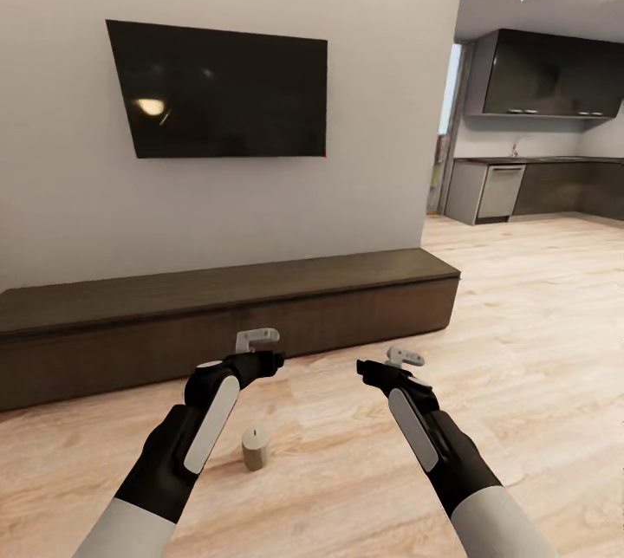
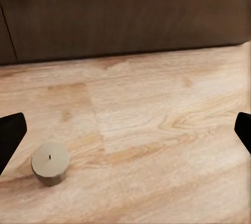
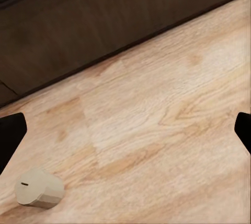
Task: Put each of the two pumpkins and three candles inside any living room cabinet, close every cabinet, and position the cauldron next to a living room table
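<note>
Candle (image 1: 256, 447): one, upright on wood floor (image 1: 520, 324), axis vertical, below and just inboard of left end effector (image 1: 257, 339), nearer it than right end effector (image 1: 404, 357). Both end effectors spread wide, empty. Cabinet (image 1: 217, 315) ahead, fronts shut.

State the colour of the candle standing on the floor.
Beige-grey candle, with a tiny dark wick; clearest in the left wrist view.
</note>
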